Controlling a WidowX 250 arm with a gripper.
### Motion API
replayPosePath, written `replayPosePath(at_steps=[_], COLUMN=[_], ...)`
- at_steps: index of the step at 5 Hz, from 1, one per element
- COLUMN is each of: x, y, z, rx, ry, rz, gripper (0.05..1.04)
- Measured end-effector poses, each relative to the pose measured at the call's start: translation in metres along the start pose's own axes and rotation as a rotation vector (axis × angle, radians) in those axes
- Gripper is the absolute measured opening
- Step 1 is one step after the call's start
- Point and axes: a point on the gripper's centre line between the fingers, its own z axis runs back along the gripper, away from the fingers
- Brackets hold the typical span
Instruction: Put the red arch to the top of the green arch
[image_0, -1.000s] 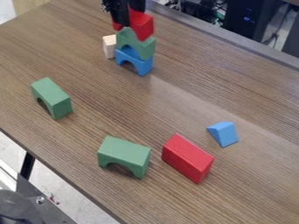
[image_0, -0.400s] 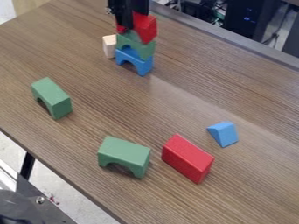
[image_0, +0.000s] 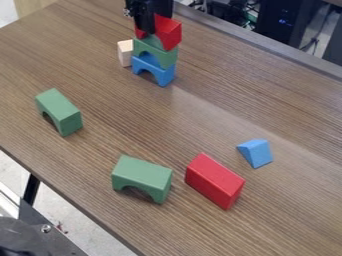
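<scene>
Red arch (image_0: 172, 34): one, at twelve o'clock, clasped in the gripper (image_0: 155, 22), over the green arch (image_0: 165, 56), itself atop a blue arch (image_0: 163, 76). Contact between red and green: cannot tell.

Hazards, as judged. Tipping: release off-centre or tilted, on a narrow perch. Collapse: pressing too low, the column having little footing. Dragging: a finger snagging the red arch on opening or withdrawal. Knock: sideways drift into the pale block (image_0: 125, 53), just beside the stack towards eleven.

Surface: one wood-grain table (image_0: 133, 110), running on a slant. Thereon, well apart from the stack: loose green pieces at nine (image_0: 59, 111) and seven (image_0: 141, 179); red block (image_0: 214, 181), five; blue wedge (image_0: 256, 152), four.

Room: pale floor (image_0: 67, 207) and black table leg (image_0: 31, 190) towards eight; dark equipment (image_0: 280, 22) at one, beyond the far edge.
</scene>
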Motion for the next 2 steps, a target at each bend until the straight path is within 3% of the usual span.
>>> replayPosePath(at_steps=[2], x=[0.0001], y=[-0.0003], z=[-0.0014], rx=[0.004], ry=[-0.006], rz=[-0.006], gripper=[0.552])
